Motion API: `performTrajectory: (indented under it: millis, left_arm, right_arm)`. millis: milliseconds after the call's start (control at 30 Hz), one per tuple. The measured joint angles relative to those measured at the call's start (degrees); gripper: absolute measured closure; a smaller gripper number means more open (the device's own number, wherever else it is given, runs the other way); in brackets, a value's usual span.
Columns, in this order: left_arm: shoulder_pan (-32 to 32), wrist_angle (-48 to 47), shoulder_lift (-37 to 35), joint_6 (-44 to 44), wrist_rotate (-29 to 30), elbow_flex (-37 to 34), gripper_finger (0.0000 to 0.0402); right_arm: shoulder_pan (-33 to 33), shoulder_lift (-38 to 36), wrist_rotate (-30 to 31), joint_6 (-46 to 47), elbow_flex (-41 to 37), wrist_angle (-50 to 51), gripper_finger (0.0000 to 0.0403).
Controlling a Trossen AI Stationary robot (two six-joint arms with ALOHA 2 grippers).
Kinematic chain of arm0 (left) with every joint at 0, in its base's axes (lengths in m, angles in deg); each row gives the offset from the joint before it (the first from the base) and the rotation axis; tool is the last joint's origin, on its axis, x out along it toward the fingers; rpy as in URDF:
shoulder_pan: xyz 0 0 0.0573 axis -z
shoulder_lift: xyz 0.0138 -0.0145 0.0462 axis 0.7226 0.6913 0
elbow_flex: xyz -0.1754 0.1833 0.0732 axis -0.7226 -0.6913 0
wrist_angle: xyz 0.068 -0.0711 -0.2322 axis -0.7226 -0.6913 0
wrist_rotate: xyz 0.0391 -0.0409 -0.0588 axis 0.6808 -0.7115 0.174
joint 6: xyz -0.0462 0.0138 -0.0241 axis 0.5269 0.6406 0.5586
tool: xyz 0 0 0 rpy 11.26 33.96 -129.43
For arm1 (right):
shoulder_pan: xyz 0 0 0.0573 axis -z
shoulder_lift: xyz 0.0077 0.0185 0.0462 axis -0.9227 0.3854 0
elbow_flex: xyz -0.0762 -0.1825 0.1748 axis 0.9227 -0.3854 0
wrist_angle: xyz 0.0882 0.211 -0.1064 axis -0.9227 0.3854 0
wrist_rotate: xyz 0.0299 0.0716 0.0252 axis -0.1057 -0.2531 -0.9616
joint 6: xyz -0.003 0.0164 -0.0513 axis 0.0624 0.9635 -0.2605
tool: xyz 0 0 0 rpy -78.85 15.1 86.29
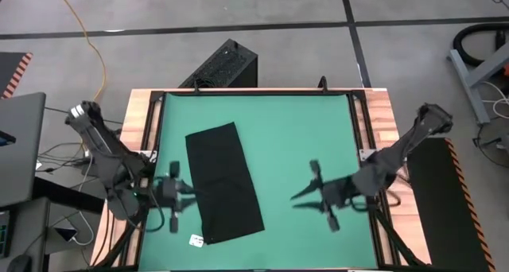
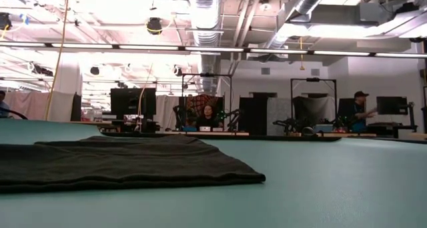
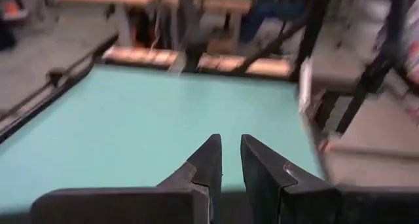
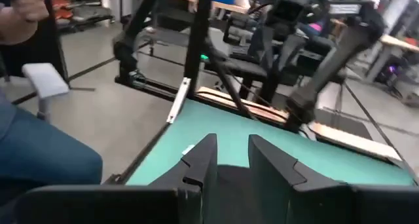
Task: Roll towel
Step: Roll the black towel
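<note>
Towel [image 1: 223,183] first, since that's the whole job: it's lying flat and unrolled on the green mat [image 1: 294,137], a long black rectangle sitting left of the mat's middle and turned a bit off square, with its small white tag [image 1: 196,240] poking out at the near left corner. From the low camera it reads as a thin, slightly rumpled dark slab [image 2: 120,163] resting on the mat, nothing on top of it. Biggest thing around is the worktop [image 1: 382,121], a wood-edged frame with the mat filling it, and a black ribbed box [image 1: 224,65] sits on the floor just past the far edge. Left arm comes in from the left side and its end effector [image 1: 170,196] hangs just beside the towel's left edge, fingers [image 3: 208,160] close together with only a narrow gap, holding nothing. Right arm reaches in from the right, and its end effector [image 1: 312,192] sits over bare mat, well apart from the towel, fingers [image 4: 203,160] spread a bit wider and also empty. Couple of people sit at desks way back in the room.
</note>
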Motion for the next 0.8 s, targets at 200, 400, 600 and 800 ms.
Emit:
performTrajectory:
  millis: [200,400,600,800]
  left_arm:
    - [-0.22,34.23,12.25,-21.38,0.40,-0.02,0.0354]
    - [-1.64,57.41,23.66,-45.30,-2.63,-0.02,0.0354]
    - [-2.32,54.07,21.36,-47.76,-1.93,0.28,0.0354]
    - [-1.70,44.59,7.77,-48.53,3.32,0.39,0.0354]
  right_arm:
    - [-2.77,10.88,0.27,-4.52,-0.06,-16.26,0.0292]
    - [-4.03,23.27,2.34,-11.68,-0.04,-32.70,0.0292]
    - [-2.44,27.90,9.05,-24.73,-0.11,-44.28,0.0292]
    - [-0.78,14.74,10.99,-30.38,1.08,-37.28,0.0292]
